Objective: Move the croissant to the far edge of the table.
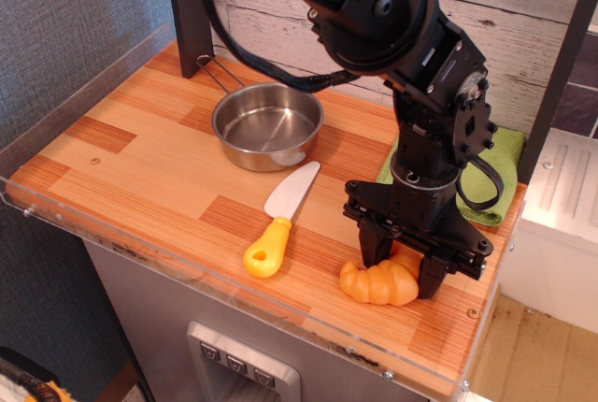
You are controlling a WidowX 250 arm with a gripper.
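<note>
Croissant (pixel 380 282) lies at the near edge of the worktop (pixel 140 154), toward its right corner, not yet carried to the far edge. Left to right: knife (pixel 279 219) and pan (pixel 267 124), then claw (pixel 402 266) clenched on the croissant, green cloth (pixel 493 164) behind. The far-left corner looks open.

Glossy plastic croissant (pixel 381 281), wood-grain table (pixel 140 154)

wood table (pixel 140 154), pot (pixel 267 124), knife (pixel 280 218), croissant (pixel 378 281), green cloth (pixel 492 173)
</note>
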